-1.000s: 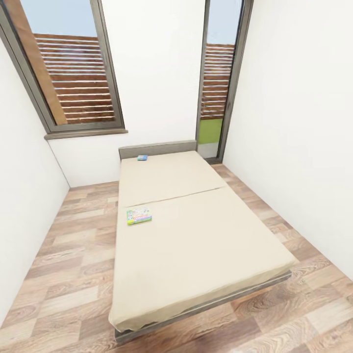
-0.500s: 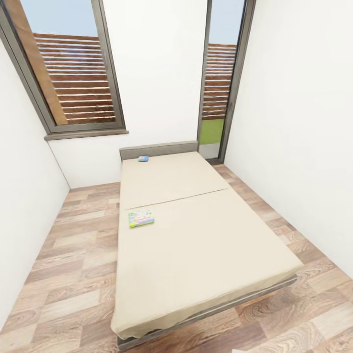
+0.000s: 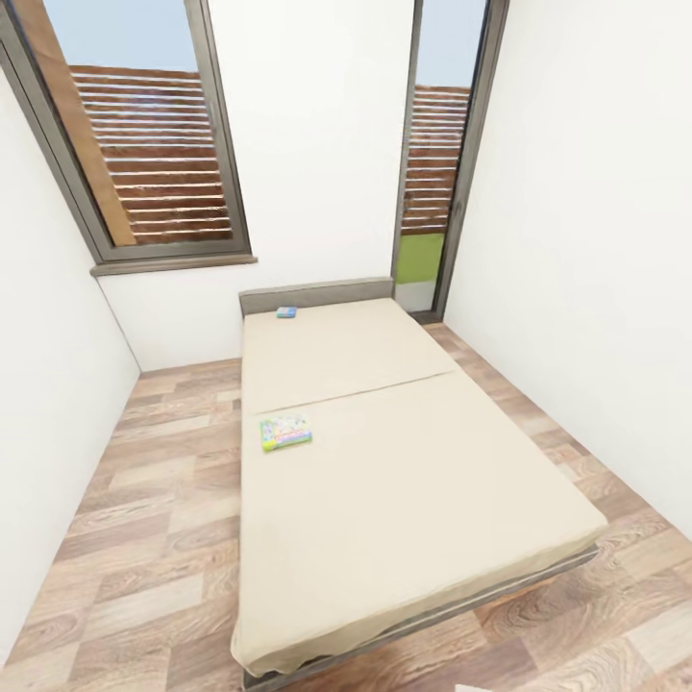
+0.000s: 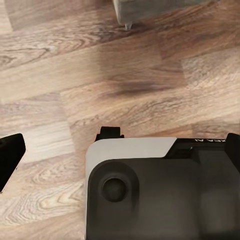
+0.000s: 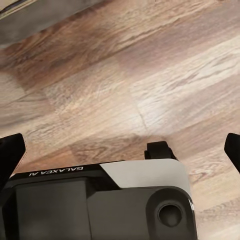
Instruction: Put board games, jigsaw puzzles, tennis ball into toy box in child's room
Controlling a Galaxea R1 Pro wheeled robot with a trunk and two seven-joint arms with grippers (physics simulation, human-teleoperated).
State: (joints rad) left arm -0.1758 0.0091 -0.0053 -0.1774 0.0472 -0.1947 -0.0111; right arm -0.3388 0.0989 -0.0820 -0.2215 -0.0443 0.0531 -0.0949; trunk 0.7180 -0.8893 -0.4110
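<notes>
The room is the biggest thing before me: white walls, two tall windows [image 3: 144, 135] with slatted fencing outside, and a wood floor [image 3: 144, 500] running around the bed [image 3: 404, 481]. The bed lies lengthwise away from me, foot end nearest, grey headboard [image 3: 317, 293] against the far wall, its beige mattress in two sections. Two games rest on it, both along its left side: a green-edged box [image 3: 285, 432] with cartoon art near the left edge, about midway up, and a small blue box [image 3: 286, 311] just beside the headboard. They lie well apart from each other, with the nearer one's long axis roughly across the bed. My arms hang low; both wrist cameras look down at floor planks and my own base. The left jaws [image 4: 120, 145] and the right jaws [image 5: 120, 150] each show dark fingertips far out at opposite sides with nothing between them, so I judge both wide open and empty. The green-edged game sits ahead and left of centre, so my left arm looks the nearer one, though I judge I must roll along the bed's left side before either reaches. No bench or toy box is before me here.
</notes>
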